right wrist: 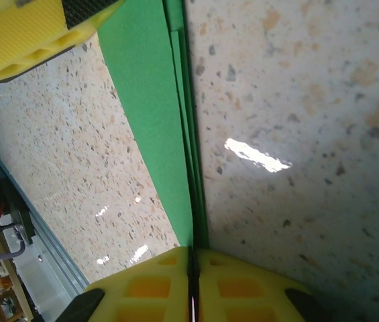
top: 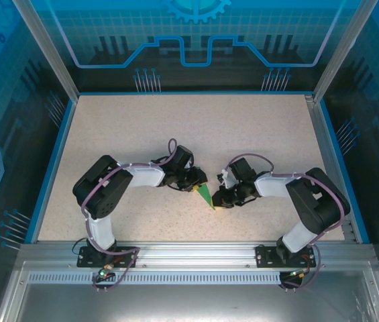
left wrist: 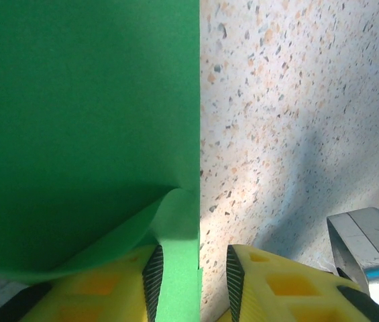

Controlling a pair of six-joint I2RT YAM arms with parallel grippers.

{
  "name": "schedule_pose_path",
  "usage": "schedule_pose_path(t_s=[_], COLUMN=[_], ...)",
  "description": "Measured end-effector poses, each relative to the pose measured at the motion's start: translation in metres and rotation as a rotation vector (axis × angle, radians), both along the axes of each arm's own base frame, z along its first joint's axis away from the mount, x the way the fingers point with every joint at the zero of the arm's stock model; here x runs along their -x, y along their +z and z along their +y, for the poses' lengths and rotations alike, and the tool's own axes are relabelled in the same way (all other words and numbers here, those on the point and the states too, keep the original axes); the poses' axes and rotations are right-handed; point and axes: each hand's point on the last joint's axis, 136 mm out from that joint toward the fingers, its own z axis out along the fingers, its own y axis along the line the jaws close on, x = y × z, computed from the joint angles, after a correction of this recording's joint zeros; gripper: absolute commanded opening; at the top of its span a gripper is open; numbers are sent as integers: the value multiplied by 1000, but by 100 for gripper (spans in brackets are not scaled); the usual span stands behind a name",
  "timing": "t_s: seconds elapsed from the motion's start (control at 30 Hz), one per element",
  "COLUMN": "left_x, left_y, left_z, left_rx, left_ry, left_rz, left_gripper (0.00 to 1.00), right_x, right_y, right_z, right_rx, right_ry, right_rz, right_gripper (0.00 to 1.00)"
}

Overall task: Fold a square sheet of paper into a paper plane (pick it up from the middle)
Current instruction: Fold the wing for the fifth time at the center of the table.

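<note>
Overhead first: green paper plane (top: 206, 195), a narrow dart, sits a little toward 6 o'clock from the middle of the speckled tabletop (top: 142, 127), its tip aimed at about 5 o'clock. The left hand (top: 199, 182) meets it from 10 o'clock and the right hand (top: 219, 201) from 2 o'clock, so the two arms bend in on it from either side, though from up here the fingers are too small to read. Over to the left wrist: the paper plane (left wrist: 82, 134) takes the whole half toward 9 o'clock, one straight edge running from 12 to 6, a loose flap curling up near the bottom. The left hand (left wrist: 192, 272) stands spread, with the paper's edge strip lying between the yellow fingers (left wrist: 102, 292) against the 9 o'clock pad and bare tabletop (left wrist: 296, 100) showing in front of the other pad, so nothing is clamped. Now the right wrist: the right hand (right wrist: 192, 258) has its yellow fingers (right wrist: 243, 288) pressed together at 6 o'clock, pinching the folded edge of the paper plane (right wrist: 152, 114), which runs up as a slim green wedge toward 12 o'clock. At 11 o'clock a finger of the left hand (right wrist: 28, 33) sits against the far end of the paper, and the tabletop (right wrist: 310, 100) lies on both sides.
</note>
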Motion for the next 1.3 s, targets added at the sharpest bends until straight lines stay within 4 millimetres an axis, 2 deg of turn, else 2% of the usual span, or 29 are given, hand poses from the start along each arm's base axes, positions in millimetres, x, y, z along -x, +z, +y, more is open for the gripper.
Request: schedule_pose_path(t_s=[0.33,0.4,0.5,0.57,0.67,0.9,1.07,1.13,1.2,1.3], left_x=[1,1,2,2,2,5,5,6,6,5], left_y=[0,0,0,0,0,-1,-1,-1,-1,-1], left_z=[-1,-1,-2,-2,-2,-4,-5,-5,-5,-5], left_rx=[3,3,4,3,2,5,7,7,6,6], left_ry=[-6,-6,-9,-9,-9,-20,-21,-21,-21,-21], left_rz=[9,10,11,13,15,23,24,24,25,25], left_gripper=[35,35,35,35,35,34,34,34,34,34], right_x=[4,4,5,5,6,11,14,15,17,19], right_y=[-1,-1,-1,-1,-1,-2,-1,-1,-1,-2], right_z=[-2,-3,-4,-4,-4,-8,-9,-10,-11,-13], right_rx=[8,10,7,7,8,11,14,15,21,31], right_ry=[-1,-2,-13,-13,-14,-14,-12,-11,-12,-12], right_rz=[8,7,14,14,15,11,13,17,22,25], right_gripper=[14,4,2,3,10,11,15,14,8,7])
